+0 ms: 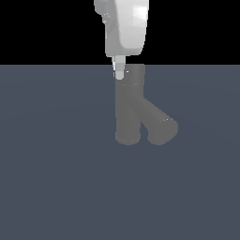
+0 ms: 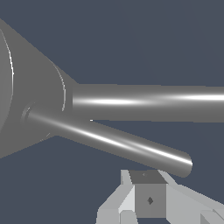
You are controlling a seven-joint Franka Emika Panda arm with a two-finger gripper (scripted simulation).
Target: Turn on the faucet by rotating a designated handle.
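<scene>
The faucet [image 1: 133,110] stood on the blue-grey desk [image 1: 56,187], near the middle of the exterior view. Its grey upright cylinder rose from the desk surface, and its thick spout slanted down toward the exterior view's right.

The white arm came down from above, and the hand [image 1: 119,70] was at the upper edge of the cylinder, on the exterior view's left side of it. One pale fingertip overlapped the cylinder's top there. Whether it touched could not be told.

In the wrist view, the handle [image 2: 118,144] appeared as a slim shiny rod projecting from the faucet [image 2: 35,96] body. Its rounded free end lay just beside the hand [image 2: 148,199]. Only one finger [image 2: 148,197] was clearly visible, so it could not be told whether the hand was released or clenched. No grasp on the handle was evident.
</scene>
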